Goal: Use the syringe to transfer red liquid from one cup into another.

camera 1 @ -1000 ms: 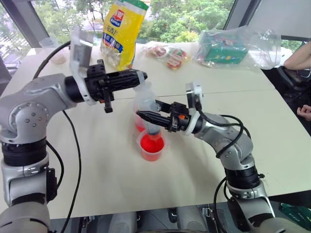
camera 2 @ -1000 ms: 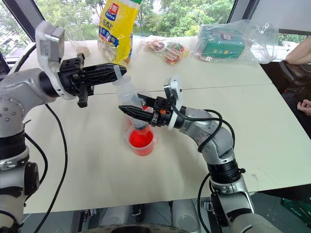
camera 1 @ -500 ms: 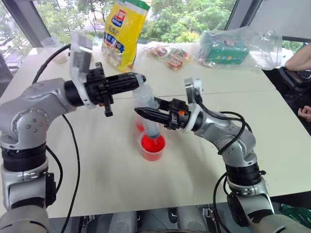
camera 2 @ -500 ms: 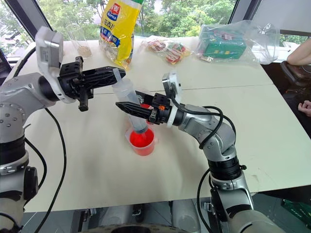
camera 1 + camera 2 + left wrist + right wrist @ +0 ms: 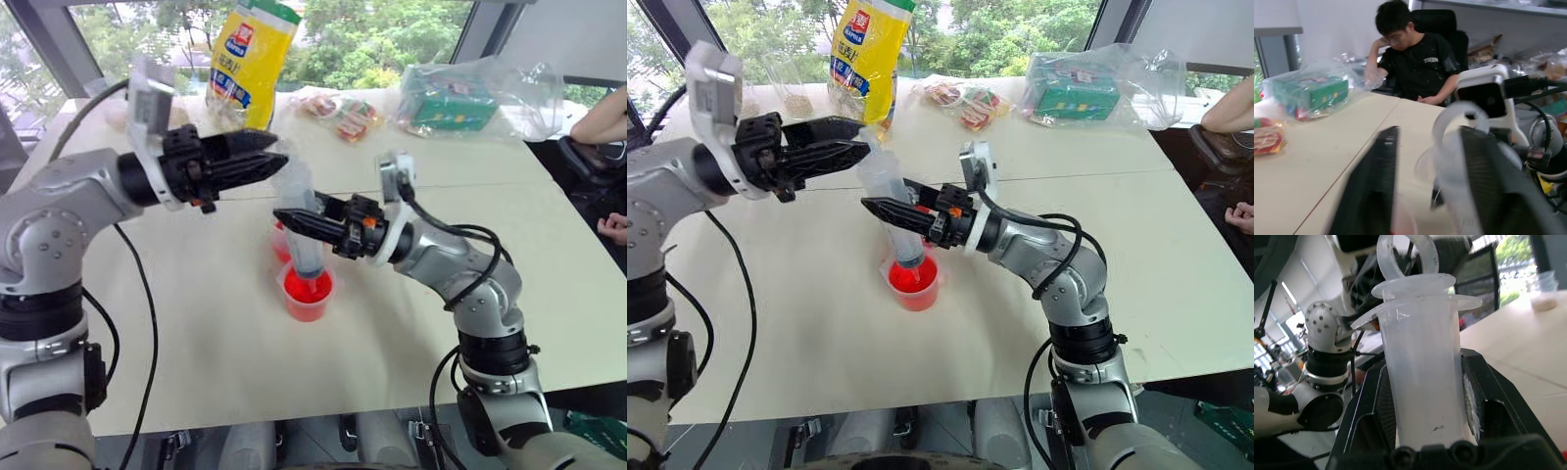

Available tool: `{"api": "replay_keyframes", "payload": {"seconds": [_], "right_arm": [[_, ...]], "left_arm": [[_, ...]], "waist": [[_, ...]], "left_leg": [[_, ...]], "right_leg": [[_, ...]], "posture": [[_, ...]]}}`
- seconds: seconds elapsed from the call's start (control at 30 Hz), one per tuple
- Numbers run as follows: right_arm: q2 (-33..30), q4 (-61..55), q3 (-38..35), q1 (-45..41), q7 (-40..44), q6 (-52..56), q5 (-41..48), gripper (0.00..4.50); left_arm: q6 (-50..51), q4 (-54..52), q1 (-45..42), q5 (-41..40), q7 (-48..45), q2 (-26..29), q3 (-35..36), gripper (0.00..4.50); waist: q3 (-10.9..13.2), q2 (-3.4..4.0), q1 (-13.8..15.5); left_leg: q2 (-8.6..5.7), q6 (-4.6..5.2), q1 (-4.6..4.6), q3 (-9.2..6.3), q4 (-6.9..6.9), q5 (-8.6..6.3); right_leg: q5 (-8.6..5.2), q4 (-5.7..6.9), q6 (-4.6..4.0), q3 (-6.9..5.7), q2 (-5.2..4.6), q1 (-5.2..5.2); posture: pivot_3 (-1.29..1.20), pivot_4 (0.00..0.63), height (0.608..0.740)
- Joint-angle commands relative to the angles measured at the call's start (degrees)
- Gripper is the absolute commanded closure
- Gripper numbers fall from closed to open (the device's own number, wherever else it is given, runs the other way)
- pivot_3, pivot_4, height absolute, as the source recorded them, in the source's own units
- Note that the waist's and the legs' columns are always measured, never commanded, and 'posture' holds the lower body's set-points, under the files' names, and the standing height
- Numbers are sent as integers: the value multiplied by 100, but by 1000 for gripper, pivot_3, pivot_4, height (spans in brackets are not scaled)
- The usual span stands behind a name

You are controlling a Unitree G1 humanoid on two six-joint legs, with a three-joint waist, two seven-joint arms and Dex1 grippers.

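The clear syringe (image 5: 299, 191) stands tilted, its tip down in the near cup (image 5: 306, 297) of red liquid (image 5: 913, 279). A second cup (image 5: 280, 245) with red in it stands just behind. My right gripper (image 5: 294, 219) is shut on the syringe barrel (image 5: 1422, 372) from the right. My left gripper (image 5: 277, 157) is open at the top end of the syringe. The plunger ring (image 5: 1459, 115) lies between its spread fingers (image 5: 1376, 181).
On the far side of the white table (image 5: 196, 333) lie a yellow bag (image 5: 245, 59), a snack packet (image 5: 338, 110) and a green box in clear plastic (image 5: 460, 98). A small clear cup (image 5: 798, 98) stands far left. A person (image 5: 1410, 58) sits at the right edge.
My left gripper was shut on the plunger top and has opened, its fingers now apart on either side of it. The right gripper keeps its hold on the barrel.
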Motion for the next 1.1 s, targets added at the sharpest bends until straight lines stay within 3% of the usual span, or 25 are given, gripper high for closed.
{"api": "replay_keyframes", "payload": {"seconds": [0.03, 0.07, 0.1, 0.4, 0.53, 0.63, 0.77, 0.93, 1.1], "right_arm": [[63, -436, -230, -295, -52, -115, 324, 3062], [53, -444, -246, -287, -68, -98, 349, 3062], [42, -438, -264, -296, -80, -87, 368, 3062], [-25, -355, -438, -446, -332, -32, 557, 3062], [-93, -141, -779, -818, -992, 269, 793, 3062], [-395, 350, -1192, -1252, -1949, 942, 869, 3062], [-1043, 1393, -1867, -1716, -3117, 2609, 1395, 3062], [-1556, 2121, -2020, -1764, -3573, 3805, 1092, 3062], [-1742, 2656, -1660, -1499, -3518, 4395, 440, 3062]], "left_arm": [[68, 66, -47, 12, -70, 177, 57, 669], [53, 100, -42, 30, -78, 231, 114, 171], [-1, 147, -9, 86, -123, 340, 194, 73], [-100, 118, 327, 57, -154, 627, 528, 73], [-129, -92, 612, 49, -65, 582, 574, 73], [-114, -296, 867, -9, 29, 540, 610, 73], [-144, -664, 1266, -20, 163, 464, 599, 73], [-218, -967, 1651, 19, 304, 355, 562, 73], [-458, -1149, 1990, 296, 369, 291, 415, 73]], "waist": [[0, 0, -4], [1, 1, -5], [1, 1, -4], [1, 1, 10], [1, 1, 2], [1, 1, -2], [1, 1, 23], [1, 1, -8], [0, 1, -14]], "left_leg": [[0, 0, 0, 0, 0, 0], [0, 0, 0, 0, 0, 0], [0, 0, 0, 0, 0, 0], [1, 0, -2, -1, -1, 0], [2, 0, -1, 0, -1, 0], [3, 0, -2, 1, -1, 0], [1, 0, -4, 1, -1, 0], [0, 8, -10, 5, -4, -5], [2, 9, -9, 7, -8, -5]], "right_leg": [[0, 0, 0, 0, 0, -1], [0, 1, 0, 0, 0, -2], [0, 1, 0, 0, 0, -2], [-1, 1, -1, 0, -2, -3], [-1, 1, -1, 1, -3, -3], [-1, 2, -2, 2, -5, -5], [-11, 0, -21, 1, -12, -5], [-12, -12, -23, 3, -13, -7], [-11, -12, -20, 6, -3, -10]], "posture": [[0, 150, 740], [0, 150, 740], [0, 150, 740], [0, 150, 740], [0, 150, 740], [0, 150, 740], [0, 150, 740], [0, 150, 740], [0, 150, 740]]}}
